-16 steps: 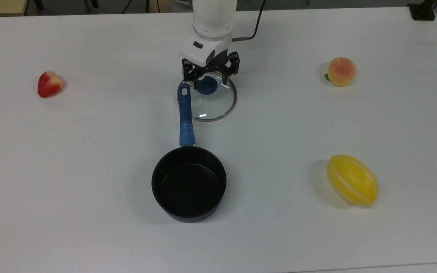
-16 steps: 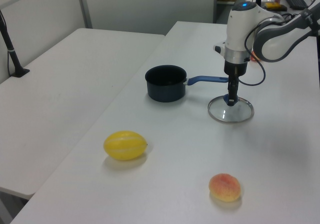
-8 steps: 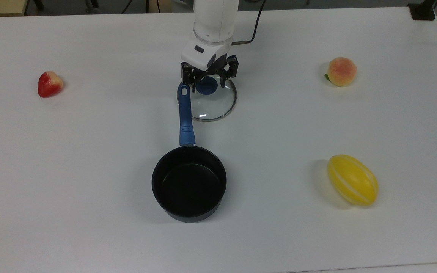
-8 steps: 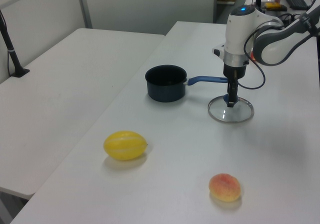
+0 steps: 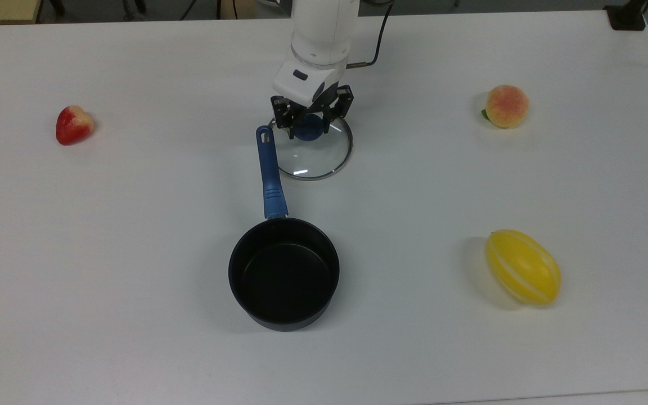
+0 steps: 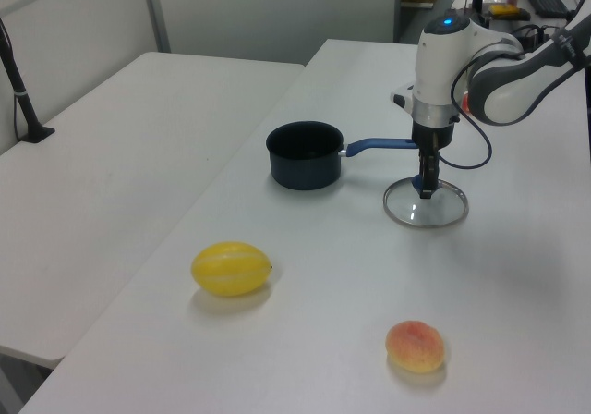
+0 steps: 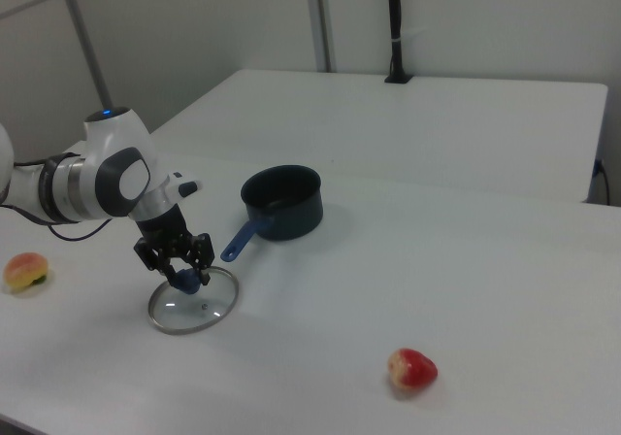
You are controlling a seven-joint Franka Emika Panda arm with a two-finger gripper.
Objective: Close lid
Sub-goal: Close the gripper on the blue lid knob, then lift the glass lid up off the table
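Note:
The clear glass lid with a metal rim lies flat on the white table, beyond the tip of the pot's blue handle. My gripper points straight down over the lid's blue knob, its fingers pressed against both sides of the knob. The left view shows the gripper low on the lid, and the right view shows the gripper at the lid. The black saucepan stands uncovered nearer the top view's bottom, and it also shows as the saucepan and the saucepan.
A red strawberry lies at the top view's left. A peach sits at the top view's upper right and a yellow melon at its lower right. The handle tip lies just left of the lid's rim.
The fingers have drawn in around the knob as the gripper came lower. The handle's tip swung toward the top view's left, off the lid's rim, and the saucepan shifted slightly right.

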